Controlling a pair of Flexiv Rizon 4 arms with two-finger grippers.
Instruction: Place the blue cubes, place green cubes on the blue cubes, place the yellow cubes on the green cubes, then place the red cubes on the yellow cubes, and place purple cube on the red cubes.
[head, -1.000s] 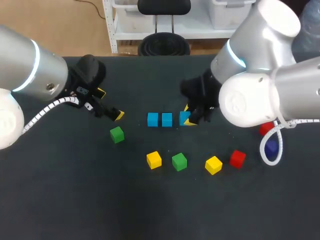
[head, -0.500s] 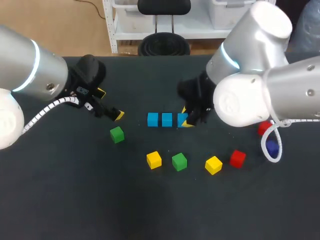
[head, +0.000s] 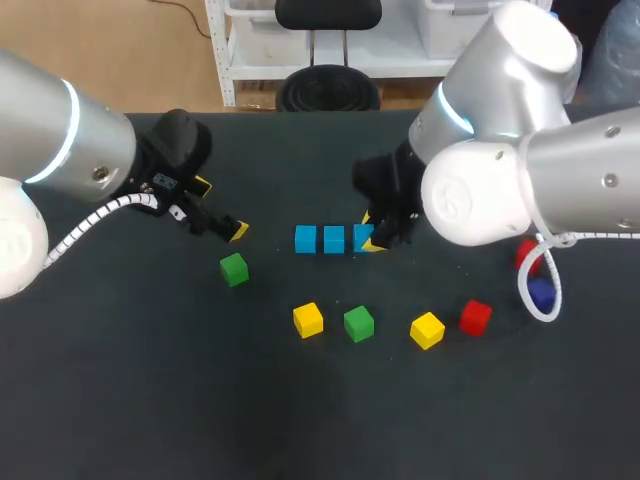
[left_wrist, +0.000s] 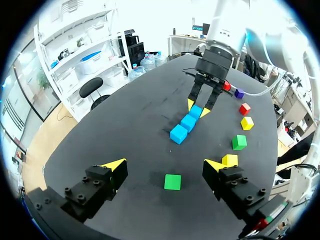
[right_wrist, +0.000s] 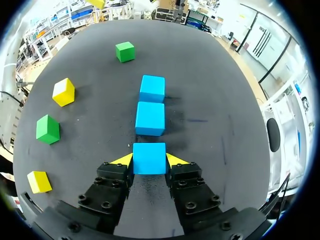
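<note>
Over on the left, the left gripper (left_wrist: 165, 164) hangs spread wide and empty above a green cube (left_wrist: 172, 181). At the middle, two blue cubes (head: 333, 239) sit in a row. The right gripper (right_wrist: 149, 161) clasps the third blue cube (right_wrist: 149, 158) at the row's end, low on the table (head: 150, 380). My worry is that fingers parting unevenly, or dragging on lift-off, could twist that cube into its neighbour and spoil the line.

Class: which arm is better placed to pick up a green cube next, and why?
Probably left. The left gripper is open, with a green cube lying just ahead of it; the right gripper is shut on the end blue cube.
</note>
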